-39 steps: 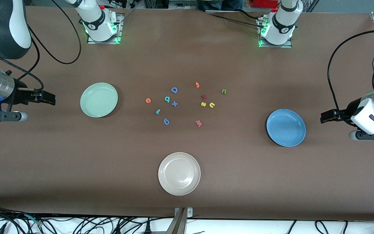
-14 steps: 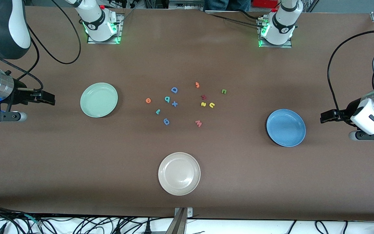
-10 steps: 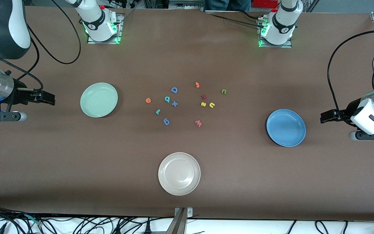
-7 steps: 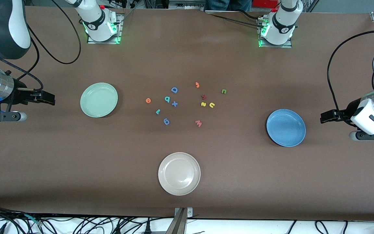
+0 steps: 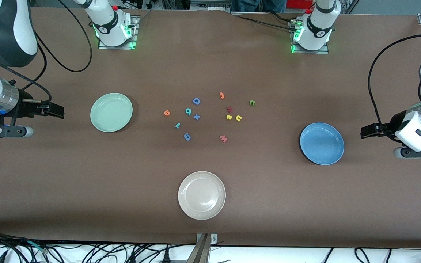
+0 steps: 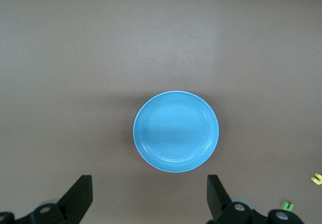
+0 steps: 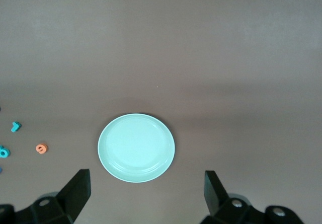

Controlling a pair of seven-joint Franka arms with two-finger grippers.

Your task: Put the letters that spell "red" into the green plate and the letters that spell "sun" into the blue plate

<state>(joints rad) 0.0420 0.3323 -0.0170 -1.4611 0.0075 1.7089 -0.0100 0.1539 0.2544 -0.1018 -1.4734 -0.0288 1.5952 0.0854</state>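
White plate [image 5: 201, 195], lower centre of frame, on brown counter [image 5: 305, 204]. Mid-frame scatter: blue capital "D" [image 5: 196, 101], blue "x" [image 5: 196, 117], blue looped letter [image 5: 187, 136], orange hooked letter [image 5: 222, 95], dark red letter [image 5: 229, 109], salmon "W" [image 5: 223, 138]. Black cables [image 5: 86, 252] along bottom edge.

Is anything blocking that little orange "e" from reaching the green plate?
Nothing visible. The orange "e" lies on bare table, with open brown surface between it and the green plate, which is empty.
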